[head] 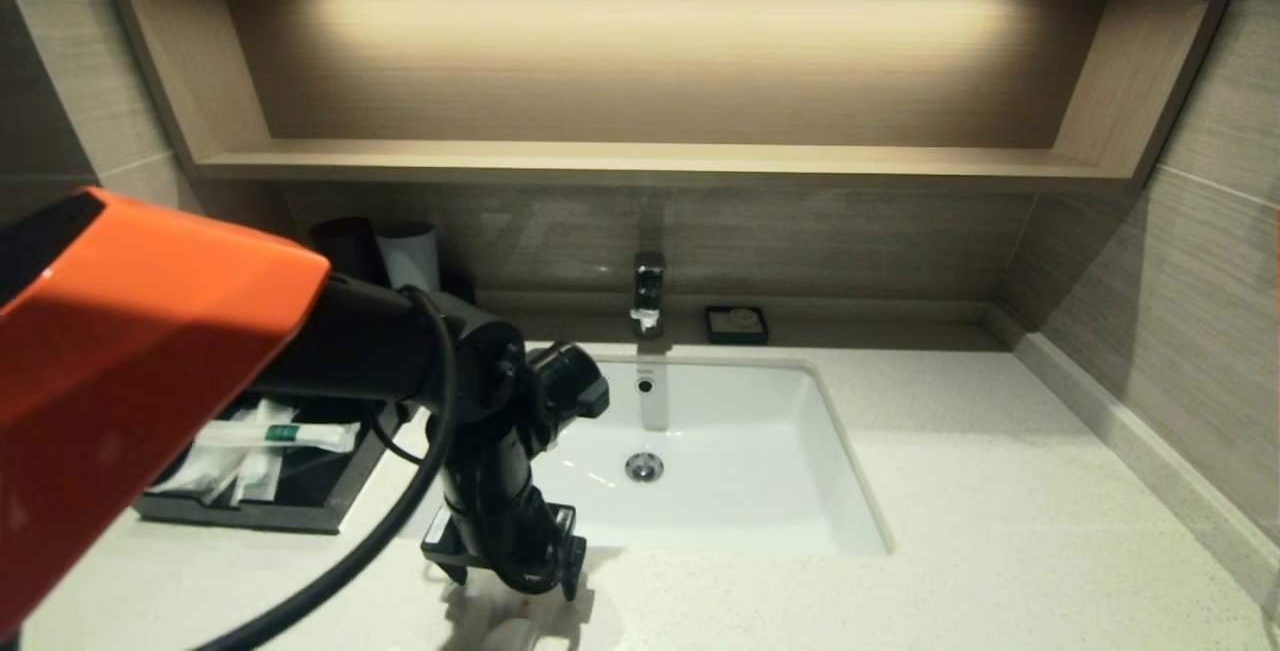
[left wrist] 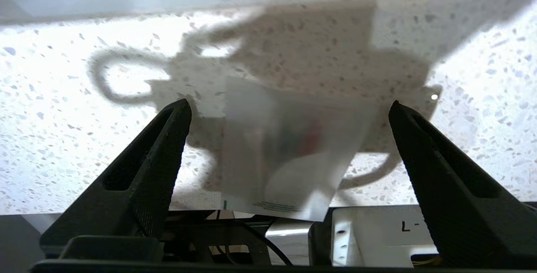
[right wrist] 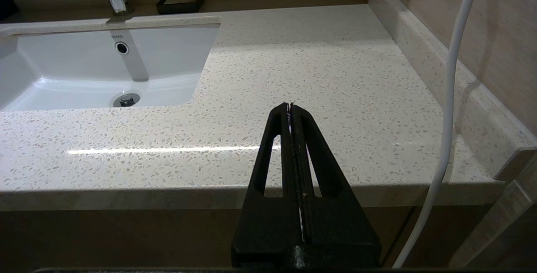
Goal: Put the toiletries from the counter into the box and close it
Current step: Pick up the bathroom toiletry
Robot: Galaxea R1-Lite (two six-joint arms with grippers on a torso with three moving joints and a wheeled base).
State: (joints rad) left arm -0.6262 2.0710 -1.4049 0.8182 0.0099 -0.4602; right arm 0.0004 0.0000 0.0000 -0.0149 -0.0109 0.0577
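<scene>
- Translucent white pouch (left wrist: 285,155) with faint red-green print is seen flat on the speckled counter (left wrist: 63,139), between the spread fingers (left wrist: 163,147) of the left gripper (left wrist: 289,109); no contact with either finger is visible.
- Left gripper (head: 515,571) is held low over the counter's front edge, just in front of the sink (head: 740,471), jaws wide apart and gripping nothing.
- Pouch is almost wholly hidden under the gripper in the head view; its print is blurred in the wrist view and cannot be read.
- Black box (head: 300,491) stands at the counter's left, beside the sink, largely covered by the orange arm (head: 130,371). Its drawer is out, holding a long slim packet with a green band (head: 290,435) and other pale packets (head: 230,476); their count cannot be told.
- Right gripper (right wrist: 290,107) is parked off the counter's front right edge (right wrist: 293,189), fingers pressed together, nothing between them.
</scene>
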